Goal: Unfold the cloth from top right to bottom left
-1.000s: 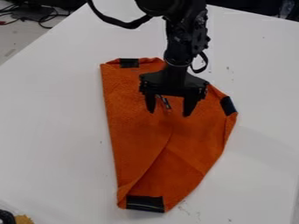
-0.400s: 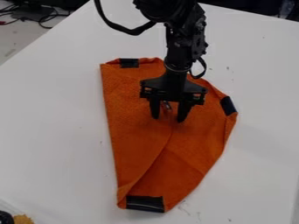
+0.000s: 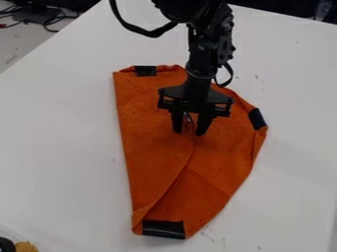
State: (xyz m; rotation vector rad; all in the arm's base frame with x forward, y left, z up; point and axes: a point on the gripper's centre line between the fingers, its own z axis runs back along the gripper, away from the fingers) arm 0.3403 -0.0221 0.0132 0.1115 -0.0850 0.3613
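So we've got the orange cloth lying partly folded on the white bench, a diagonal fold edge running down to its bottom end. There's a black patch on that end, too. Our gripper hangs over the upper middle, fingers partway open with a narrow gap; we honestly can't tell if they've got any fabric. Some cables sit past the bench, top left.

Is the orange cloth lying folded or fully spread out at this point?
Folded: the orange cloth shows a diagonal edge crossing its middle, one layer over another, down toward the black strip at the bottom.
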